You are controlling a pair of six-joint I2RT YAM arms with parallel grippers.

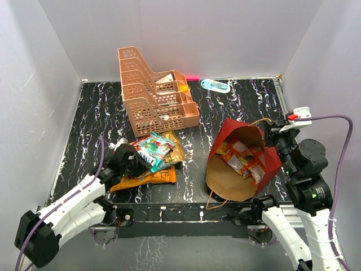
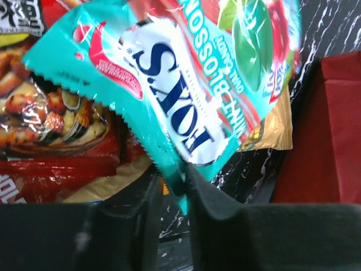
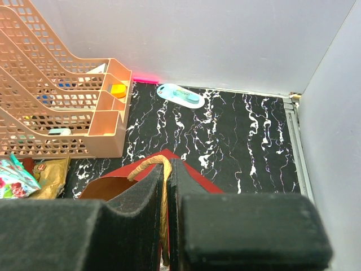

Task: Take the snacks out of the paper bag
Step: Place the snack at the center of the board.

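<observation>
The red paper bag (image 1: pixel 225 132) lies tilted open toward me, right of centre, with red and orange snacks (image 1: pixel 245 161) inside. My right gripper (image 1: pixel 276 135) (image 3: pixel 168 169) is shut on its twine handle (image 3: pixel 148 164) at the bag's red rim (image 3: pixel 194 178). On the table to the left, a teal packet (image 1: pixel 152 148) (image 2: pixel 169 73) tops a pile with an orange chip bag (image 1: pixel 144 178), a tan-gold bag (image 1: pixel 175 148) and a red packet (image 2: pixel 56 164). My left gripper (image 1: pixel 134 160) (image 2: pixel 172 180) is at the pile. Its jaws stand slightly apart, with the teal packet's corner loose between them.
A peach tiered rack (image 1: pixel 155 96) (image 3: pixel 56 101) stands at the back centre-left. A small blue-green package (image 1: pixel 215 85) (image 3: pixel 180 95) lies by the back wall. Grey walls enclose the black marbled table on three sides.
</observation>
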